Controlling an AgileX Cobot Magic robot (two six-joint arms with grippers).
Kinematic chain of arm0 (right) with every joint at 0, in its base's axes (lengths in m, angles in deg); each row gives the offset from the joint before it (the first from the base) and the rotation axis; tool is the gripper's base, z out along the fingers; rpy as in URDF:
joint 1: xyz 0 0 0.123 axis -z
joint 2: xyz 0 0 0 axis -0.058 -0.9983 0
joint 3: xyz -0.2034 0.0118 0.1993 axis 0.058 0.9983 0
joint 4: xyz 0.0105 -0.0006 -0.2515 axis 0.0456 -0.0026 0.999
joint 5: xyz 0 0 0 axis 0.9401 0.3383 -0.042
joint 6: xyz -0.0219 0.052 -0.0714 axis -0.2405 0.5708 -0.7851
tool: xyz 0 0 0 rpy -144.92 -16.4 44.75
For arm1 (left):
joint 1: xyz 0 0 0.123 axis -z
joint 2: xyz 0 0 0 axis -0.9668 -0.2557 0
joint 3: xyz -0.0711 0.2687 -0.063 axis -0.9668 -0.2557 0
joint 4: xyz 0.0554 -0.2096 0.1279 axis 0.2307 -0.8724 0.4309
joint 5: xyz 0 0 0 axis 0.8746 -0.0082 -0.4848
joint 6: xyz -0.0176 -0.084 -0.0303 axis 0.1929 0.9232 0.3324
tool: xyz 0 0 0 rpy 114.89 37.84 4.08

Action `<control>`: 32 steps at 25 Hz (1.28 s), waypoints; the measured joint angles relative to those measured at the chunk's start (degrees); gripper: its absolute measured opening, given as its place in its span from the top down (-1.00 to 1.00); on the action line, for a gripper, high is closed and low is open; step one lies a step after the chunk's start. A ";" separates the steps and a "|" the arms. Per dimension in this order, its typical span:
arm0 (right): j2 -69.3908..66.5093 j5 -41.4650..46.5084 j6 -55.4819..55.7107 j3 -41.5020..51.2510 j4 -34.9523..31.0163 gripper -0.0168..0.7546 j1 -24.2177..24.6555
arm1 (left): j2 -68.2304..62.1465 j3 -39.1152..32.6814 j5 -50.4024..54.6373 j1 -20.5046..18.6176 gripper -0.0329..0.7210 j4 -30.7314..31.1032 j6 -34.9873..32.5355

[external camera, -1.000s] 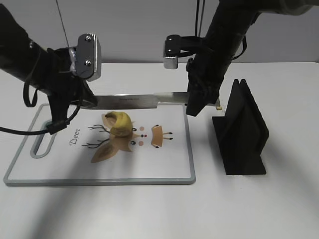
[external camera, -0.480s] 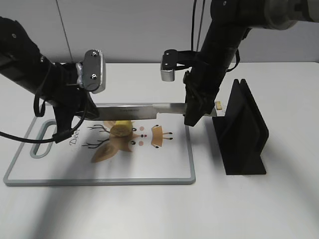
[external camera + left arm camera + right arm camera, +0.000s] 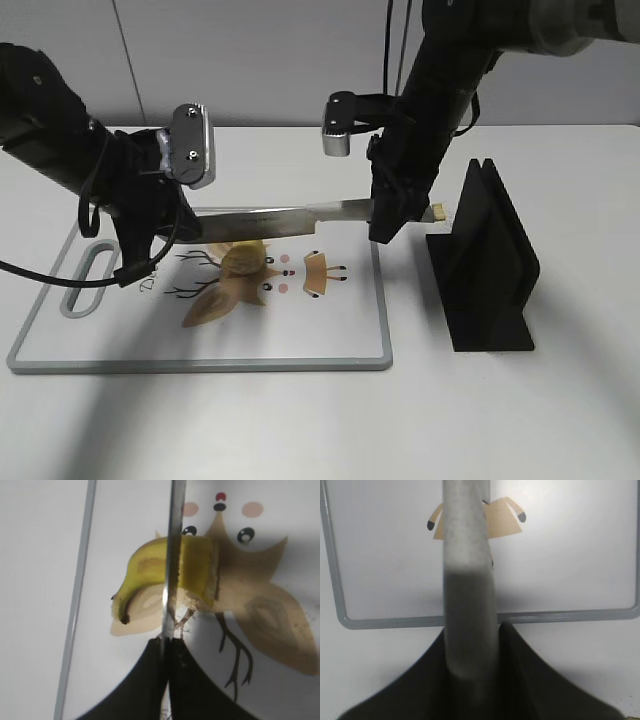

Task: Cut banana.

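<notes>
A short yellow banana piece [image 3: 243, 258] lies on the white cutting board [image 3: 300, 340], over its printed deer. A long knife [image 3: 280, 218] lies level across the banana's top. My left gripper [image 3: 185, 225] is shut on the blade's tip end, and my right gripper [image 3: 385, 215] is shut on the handle end. In the left wrist view the blade [image 3: 175, 530] crosses the banana [image 3: 147, 572] near its middle, with the gripper [image 3: 168, 640] pinching the blade. In the right wrist view the gripper [image 3: 470, 630] clamps the knife [image 3: 465, 555] above the board's edge [image 3: 570, 614].
A black knife stand [image 3: 490, 260] sits on the table right of the board, close to my right arm. The board has a grey rim and a handle slot [image 3: 85, 285] at its left end. White table lies in front.
Both arms have lowered the knife from above the banana to its top, so the blade now hides the banana's upper edge. The left arm has shifted slightly right.
</notes>
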 joint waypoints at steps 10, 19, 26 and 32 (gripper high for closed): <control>0.00 3.20 0.00 -2.74 -0.69 0.43 0.33 | 0.00 5.93 10.05 -1.62 0.93 1.25 5.77; -1.06 2.33 0.01 -2.79 -0.60 0.43 0.33 | -3.19 6.36 10.94 -1.74 0.94 1.22 6.57; -2.60 1.29 0.01 -2.84 -0.79 0.43 0.33 | -3.43 6.38 9.40 -1.75 0.94 1.73 6.57; -3.73 1.29 -0.04 -3.07 -1.02 0.43 0.33 | -4.12 6.43 9.15 -1.75 0.94 1.97 6.47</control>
